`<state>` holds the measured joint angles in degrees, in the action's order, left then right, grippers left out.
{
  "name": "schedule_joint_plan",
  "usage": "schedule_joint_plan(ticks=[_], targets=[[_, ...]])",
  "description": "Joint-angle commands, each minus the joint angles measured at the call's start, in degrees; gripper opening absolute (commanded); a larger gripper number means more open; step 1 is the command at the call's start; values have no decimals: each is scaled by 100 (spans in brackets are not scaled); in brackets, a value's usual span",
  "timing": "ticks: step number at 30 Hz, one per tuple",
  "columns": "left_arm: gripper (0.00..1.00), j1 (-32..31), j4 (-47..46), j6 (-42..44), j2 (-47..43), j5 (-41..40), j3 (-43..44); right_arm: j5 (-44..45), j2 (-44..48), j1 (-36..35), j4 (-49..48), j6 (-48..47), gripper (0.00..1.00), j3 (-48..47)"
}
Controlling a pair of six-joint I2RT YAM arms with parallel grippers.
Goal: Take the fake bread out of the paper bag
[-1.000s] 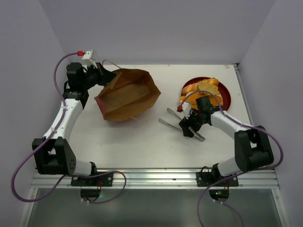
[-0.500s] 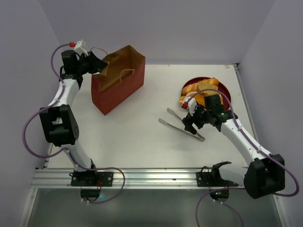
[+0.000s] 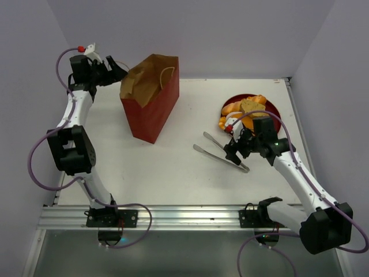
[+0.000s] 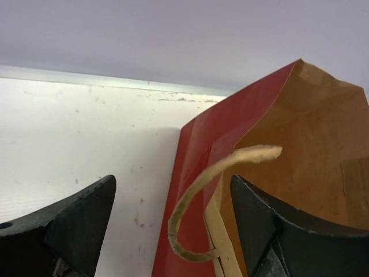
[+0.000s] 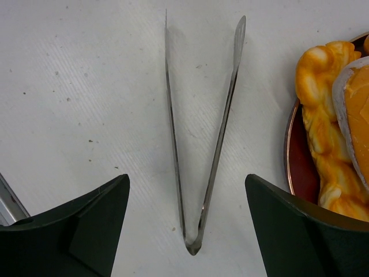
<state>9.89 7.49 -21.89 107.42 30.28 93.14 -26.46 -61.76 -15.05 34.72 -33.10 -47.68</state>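
Observation:
The paper bag [image 3: 151, 107] stands upright at the back left, red outside, brown inside, mouth up. What shows of its inside [image 4: 300, 156] is bare brown paper. My left gripper [image 3: 117, 73] is open at the bag's top left rim. The rim and a tan loop handle [image 4: 193, 205] lie between its fingers [image 4: 78, 222], untouched by either. The fake bread [image 3: 245, 109], glossy orange-golden pieces, is piled on the red plate [image 3: 277, 119] at the right. My right gripper [image 3: 231, 152] hangs open over the table beside that plate, nothing held.
Metal tongs [image 5: 202, 144] lie on the table straight under my right gripper, hinge end between its fingers [image 5: 86, 225], arms pointing away. A braided pastry [image 5: 322, 138] and the plate rim [image 5: 295, 167] sit just right of them. The back wall is close behind the bag.
The bag has gone from lying tipped on its side to standing upright. My left gripper opened and let go of its rim. The right arm rose over the tongs.

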Motion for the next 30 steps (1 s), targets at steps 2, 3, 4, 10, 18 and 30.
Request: schedule_joint_plan(ticks=[2, 3, 4, 10, 18, 30], targets=[[85, 57, 393, 439, -511, -584, 433, 114, 243, 11, 8, 190, 86, -259], [86, 57, 420, 457, -624, -750, 424, 149, 295, 2, 0, 216, 87, -268], [87, 57, 438, 475, -669, -839, 415, 245, 322, 11, 0, 251, 88, -303], [99, 48, 219, 607, -1556, -1542, -181, 956, 463, 142, -27, 882, 99, -592], [100, 39, -397, 800, -3866, -1667, -2149, 2422, 489, 222, 87, 2114, 99, -1164], [100, -57, -1715, 686, -7023, -796, -5903, 4034, 1279, 248, -184, 2379, 99, -779]])
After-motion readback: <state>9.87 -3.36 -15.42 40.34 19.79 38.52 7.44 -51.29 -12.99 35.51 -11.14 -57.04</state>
